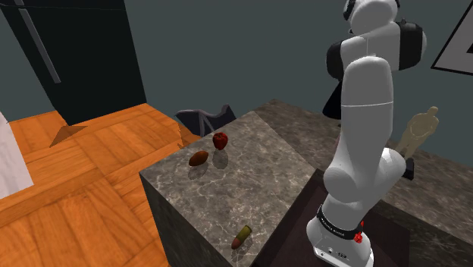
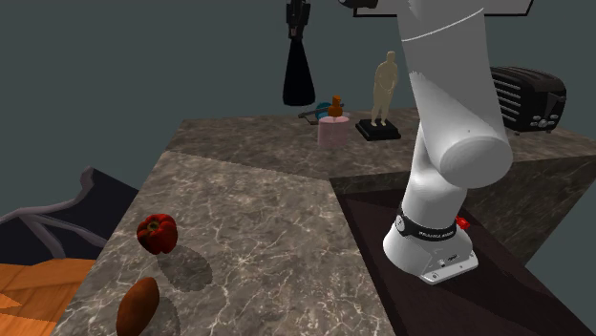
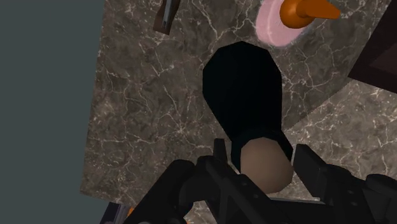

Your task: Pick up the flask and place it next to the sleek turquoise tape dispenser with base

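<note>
Flask (image 2: 298, 74), black and cone-shaped, hangs in the air over the far part of the stone counter (image 2: 248, 205). The gripper (image 2: 298, 13) pinches it at the neck, with one finger on each side. The long axis of the flask stands upright: the narrow neck points up into the gripper and the wide bottom points down toward the counter, without touching it. In the wrist view the two black fingers (image 3: 219, 159) clasp the neck beside a tan stopper (image 3: 266, 164), and the round black body spreads out beyond them over the veined stone. In the second exterior view, the nearest thing on the counter is a brown oval thing (image 2: 138, 305). A little behind it, not touching, lies a red round fruit (image 2: 157, 232). Further back, toward that view's right, the base of the white arm (image 2: 430, 250) sits on a dark panel. Near the far edge of the counter, lower than the flask and a little to the right of it in that view, stands a pink block with an orange piece on top (image 2: 334, 126). A small blue-green thing (image 2: 308, 115) lies just beside it, partly hidden, and I cannot tell what it is. Close beyond them is a pale statuette (image 2: 383, 88) on a black foot. A black toaster (image 2: 527, 95) stands at the far right corner, in front of the grey wall.
</note>
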